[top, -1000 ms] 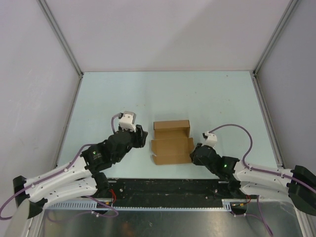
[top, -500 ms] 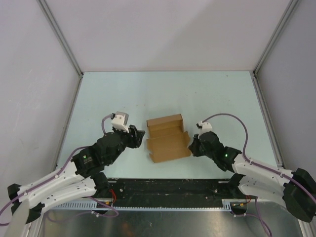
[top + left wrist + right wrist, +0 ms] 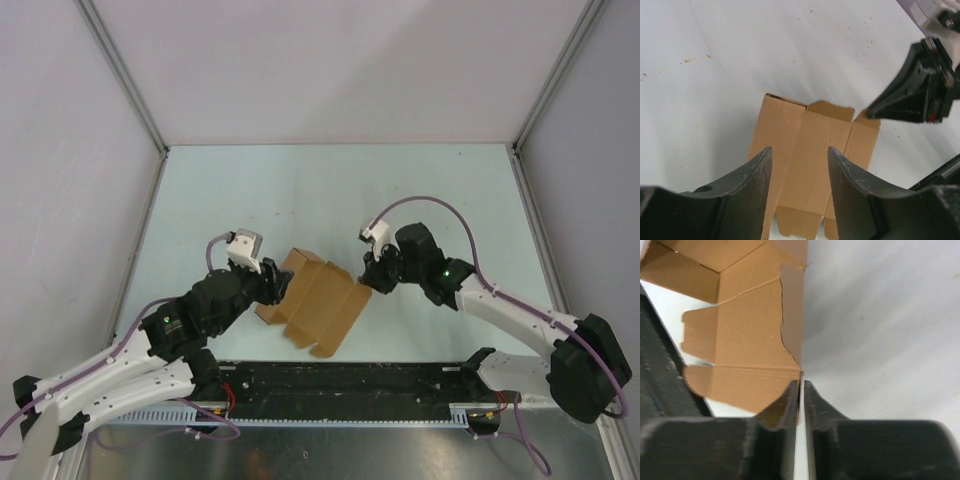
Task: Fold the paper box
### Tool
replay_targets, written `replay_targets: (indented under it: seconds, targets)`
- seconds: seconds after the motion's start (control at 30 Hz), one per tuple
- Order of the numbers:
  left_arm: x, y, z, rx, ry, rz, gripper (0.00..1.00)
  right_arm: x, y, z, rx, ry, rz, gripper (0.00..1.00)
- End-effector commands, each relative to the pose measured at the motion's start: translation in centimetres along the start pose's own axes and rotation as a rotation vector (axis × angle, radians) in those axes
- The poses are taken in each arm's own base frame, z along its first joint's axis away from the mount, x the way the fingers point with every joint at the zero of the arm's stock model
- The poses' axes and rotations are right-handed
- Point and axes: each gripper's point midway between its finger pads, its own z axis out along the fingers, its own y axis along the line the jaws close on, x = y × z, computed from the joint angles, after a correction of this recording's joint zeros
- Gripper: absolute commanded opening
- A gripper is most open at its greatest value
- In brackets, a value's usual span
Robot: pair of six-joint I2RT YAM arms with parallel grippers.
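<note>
- The box (image 3: 315, 298) lies half-folded on the table (image 3: 330, 190), near its front.
- Right gripper (image 3: 366, 277) clamps a thin flap corner; left gripper (image 3: 270, 288) gapes over the other end, holding nothing.
- That slim hold could slip.

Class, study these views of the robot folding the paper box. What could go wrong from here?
1. The right claw pinches only a thin edge of the paper box. A pull could tear that edge, or the claw could slip off it.
2. The left claw stands open over the box without gripping it, so the sheet may swing or slide rather than crease.
</note>
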Motion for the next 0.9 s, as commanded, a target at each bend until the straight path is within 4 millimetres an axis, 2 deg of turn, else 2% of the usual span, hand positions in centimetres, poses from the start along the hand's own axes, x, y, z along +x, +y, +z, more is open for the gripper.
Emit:
replay_targets:
  seconds: [0.0,0.07,0.1,0.13,0.17,0.23,0.27,0.33,0.37,0.4,0.43,0.47,0.53,0.57,0.6,0.63,0.67,0.7,0.77,0.87]
  targets:
    - [-2.3,-0.3,-1.1,0.024,-0.047,0.009,0.54,-1.4,-2.8,0.0,-0.010,0.026,-0.084,0.28]
    - [-2.1,-0.2,-1.1,0.020,-0.044,0.008,0.54,-2.5,-3.3,-0.1,-0.024,0.005,-0.048,0.40]
    - [-2.0,-0.1,-1.0,0.016,-0.041,0.010,0.54,-2.8,-4.5,-0.3,-0.006,-0.010,-0.001,0.44]
    - [-1.8,-0.1,-1.0,0.013,-0.038,0.006,0.54,-3.7,-4.9,-0.4,-0.006,-0.048,0.018,0.46]
    - [-1.8,0.0,-1.0,0.013,-0.038,0.005,0.54,-4.0,-5.1,-0.5,-0.017,-0.066,0.044,0.52]
    - [-1.6,-0.1,-0.9,0.015,-0.031,0.005,0.54,-5.2,-7.0,-0.6,0.076,-0.119,0.174,0.57]
    - [-1.6,-0.1,-0.9,0.014,-0.033,0.003,0.54,-5.0,-8.3,-0.7,0.156,-0.123,0.235,0.58]
    - [-1.7,0.1,-1.0,0.010,-0.039,0.004,0.54,-4.7,-8.7,-0.8,0.218,-0.134,0.412,0.59]
    - [-1.6,0.3,-1.0,0.002,-0.038,0.006,0.54,-3.7,-8.9,-0.8,0.255,-0.125,0.475,0.60]
    - [-1.6,0.4,-1.0,-0.003,-0.041,0.008,0.55,-3.5,-8.1,-0.6,0.252,-0.142,0.559,0.61]
    - [-1.6,0.7,-1.0,-0.016,-0.045,0.010,0.55,-3.9,-6.0,-0.7,0.226,-0.168,0.558,0.63]
    - [-1.4,0.8,-0.9,-0.022,-0.040,0.013,0.56,-1.9,-6.0,-0.6,0.303,-0.165,0.582,0.64]
    - [-1.1,1.0,-0.6,-0.039,-0.028,0.029,0.56,-0.5,-3.9,-0.5,0.348,-0.176,0.715,0.66]
    - [-1.1,1.1,-0.4,-0.045,-0.025,0.033,0.57,0.1,-4.2,-1.0,0.397,-0.207,0.781,0.66]
    - [-1.0,1.1,-0.3,-0.049,-0.019,0.039,0.57,2.4,-3.7,-0.9,0.412,-0.177,0.830,0.66]
    - [-0.7,1.1,0.0,-0.054,-0.007,0.045,0.57,3.2,-2.1,-0.6,0.392,-0.174,0.904,0.67]
    - [-0.8,1.1,0.0,-0.052,-0.006,0.041,0.57,3.4,-2.2,-1.2,0.420,-0.217,0.920,0.68]
    - [-0.7,1.1,0.0,-0.054,-0.006,0.034,0.57,5.1,-1.9,-1.3,0.443,-0.200,0.928,0.68]
    - [-0.8,1.2,0.2,-0.064,-0.008,0.025,0.57,5.4,-1.0,-1.8,0.462,-0.235,0.965,0.68]
    - [-0.2,1.4,0.8,-0.083,0.016,0.033,0.57,7.6,-0.8,-1.5,0.488,-0.193,1.011,0.69]
